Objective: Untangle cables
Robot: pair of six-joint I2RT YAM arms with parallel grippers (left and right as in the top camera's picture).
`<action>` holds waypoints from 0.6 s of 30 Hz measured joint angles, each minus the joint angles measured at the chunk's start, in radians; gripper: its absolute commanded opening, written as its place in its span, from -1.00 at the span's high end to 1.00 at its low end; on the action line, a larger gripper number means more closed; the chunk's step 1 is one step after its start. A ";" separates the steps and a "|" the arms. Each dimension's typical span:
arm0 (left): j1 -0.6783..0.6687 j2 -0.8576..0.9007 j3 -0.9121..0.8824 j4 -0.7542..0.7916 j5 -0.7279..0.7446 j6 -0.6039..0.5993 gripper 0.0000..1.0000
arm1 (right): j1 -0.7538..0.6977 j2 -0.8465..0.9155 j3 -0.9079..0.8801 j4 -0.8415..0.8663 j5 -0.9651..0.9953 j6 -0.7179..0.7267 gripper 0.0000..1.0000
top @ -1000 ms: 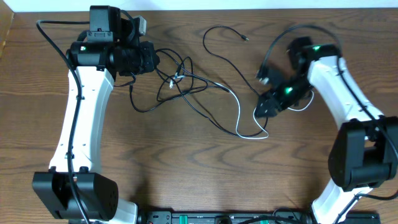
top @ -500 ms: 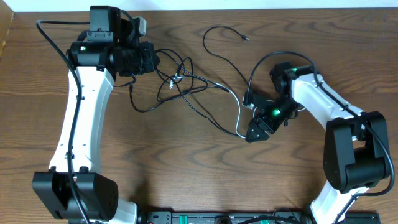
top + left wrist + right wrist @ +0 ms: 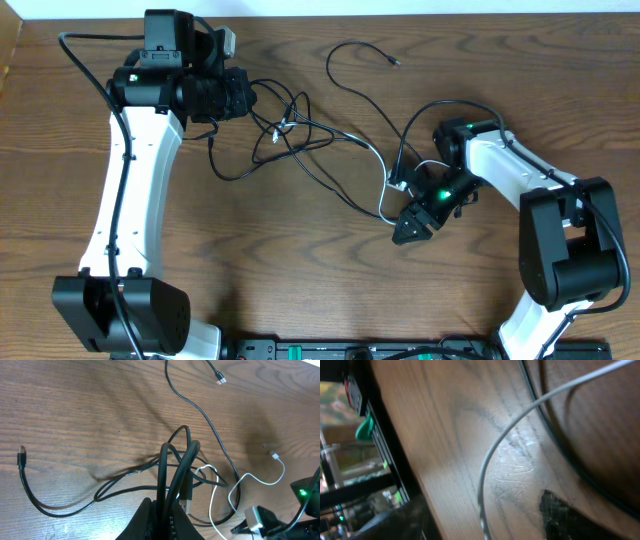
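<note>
**Wooden table with tangled cords: contents, left to right**

Brown wood-grain table (image 3: 300, 280), viewed from above, with one white arm at each side.

Item 1. Left gripper (image 3: 245, 97), at the upper left of the table. Its jaws are closed. In the left wrist view a bundle of black cables (image 3: 290, 132) is seen rising from between the fingers, so the grip is recorded as being on these cords.

Item 2. Black cables, main knot. Several loops are crossed over one another just to the right of the left gripper. One strand is trailed down and to the left, and is ended by a small plug (image 3: 21, 455) lying flat on the wood. Another strand is run diagonally down and to the right, towards the table's centre.

Item 3. Single black cord (image 3: 330, 62), above the centre. It is laid in an open curve, clear of the knot at its upper end, where a small connector (image 3: 396, 62) is found.

Item 4. White cable (image 3: 384, 190), right of centre. It is led out of the knot, bent downward, and passed close beside the right gripper.

Item 5. Right gripper (image 3: 408, 230), held low over the table at the white cable's lower bend. The right wrist view is blurred. The white cable is seen crossing the frame, and the jaws are parted.
</note>
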 measured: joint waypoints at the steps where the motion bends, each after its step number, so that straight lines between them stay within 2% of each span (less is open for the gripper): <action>1: 0.000 0.000 0.000 0.000 0.000 0.000 0.85 | 0.004 0.000 -0.003 0.001 -0.004 -0.001 0.30; 3: 0.000 0.000 0.000 0.000 0.000 0.000 0.85 | 0.015 0.000 -0.004 0.001 -0.012 -0.002 0.86; 4: 0.000 0.000 0.000 0.000 0.000 0.000 0.85 | 0.019 0.000 -0.004 0.001 -0.016 0.000 0.98; 13: 0.000 0.000 0.000 -0.003 0.000 0.000 0.82 | 0.008 0.000 0.058 -0.009 -0.104 0.080 0.98; 17: 0.000 0.000 0.000 -0.004 0.000 0.001 0.66 | -0.050 -0.009 0.214 -0.016 -0.142 0.177 0.98; 18: 0.000 0.000 0.000 -0.004 0.000 0.000 0.48 | -0.071 -0.015 0.257 -0.021 -0.143 0.206 0.98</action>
